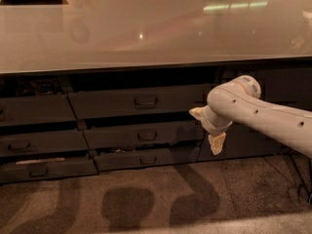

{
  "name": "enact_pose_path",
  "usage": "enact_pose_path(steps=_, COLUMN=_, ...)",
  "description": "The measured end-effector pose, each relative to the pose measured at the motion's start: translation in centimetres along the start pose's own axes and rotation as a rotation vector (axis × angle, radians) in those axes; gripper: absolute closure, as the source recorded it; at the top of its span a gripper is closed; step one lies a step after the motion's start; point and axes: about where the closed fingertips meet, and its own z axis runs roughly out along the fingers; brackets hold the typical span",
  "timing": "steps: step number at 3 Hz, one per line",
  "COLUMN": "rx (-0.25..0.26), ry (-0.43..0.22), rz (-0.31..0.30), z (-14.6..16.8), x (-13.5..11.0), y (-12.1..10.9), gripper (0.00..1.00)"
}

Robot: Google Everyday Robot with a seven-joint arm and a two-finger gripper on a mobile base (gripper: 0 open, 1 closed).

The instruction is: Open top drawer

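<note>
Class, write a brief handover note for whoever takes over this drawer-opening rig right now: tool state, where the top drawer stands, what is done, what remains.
Tool: open, holding nothing, in front of the right end of the top drawer.
Handle: at the middle of the drawer front, further left in the view, untouched.
Top drawer: directly under the countertop; no inner tray shows.
Done: tool is near the drawer; handle not yet grasped.
Left: bring the tool to the handle, close on it, pull the drawer out.
</note>
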Motion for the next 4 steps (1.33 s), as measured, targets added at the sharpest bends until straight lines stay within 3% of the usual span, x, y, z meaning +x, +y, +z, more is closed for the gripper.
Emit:
enact_pose_path(steps=1, rx=0.034, ry=0.037, rz=0.049, z=-1.95, x=2.93, y=-6.24, gripper=0.0)
enact_pose_path(steps=2, rx=0.034, ry=0.037, rz=0.049, z=-1.95, x=2.93, y=-6.24, gripper=0.0)
enact_pose_path(steps=3, rx=0.045, ry=-0.032, rz=0.029, z=-1.78, x=2.65, y=-6.34, gripper=0.0)
enact_pose_path(steps=4, rx=0.053, ry=-0.053, rz=-0.021, z=-1.87, x=2.19, y=-6.65, gripper=0.0)
